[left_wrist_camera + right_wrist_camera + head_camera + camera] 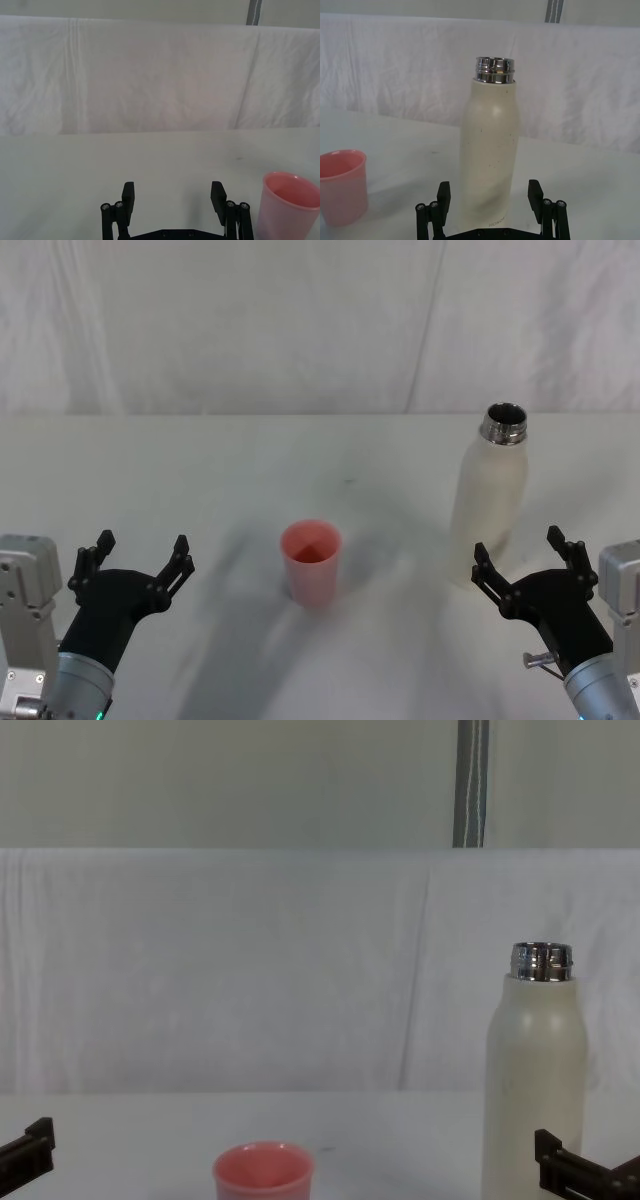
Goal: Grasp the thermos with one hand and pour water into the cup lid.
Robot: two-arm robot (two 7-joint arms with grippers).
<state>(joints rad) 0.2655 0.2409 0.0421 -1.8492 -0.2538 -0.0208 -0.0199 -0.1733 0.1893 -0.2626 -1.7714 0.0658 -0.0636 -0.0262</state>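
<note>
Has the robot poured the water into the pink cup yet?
Not yet. The thermos stands upright on the table, its cap already off. The right claw is open just in front of it, lined up but not gripping. The left claw waits open near the table's front. Grabbing, lifting and tipping over the cup lid are all left.

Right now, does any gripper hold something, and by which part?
Nothing is held. The right gripper is open just before the thermos; the left gripper is open, apart from the cup lid.

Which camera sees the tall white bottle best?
The right wrist view: the thermos stands whole, from neck to base, ahead of the open right gripper. The head view looks down on it; the chest view cuts off its bottom.
</note>
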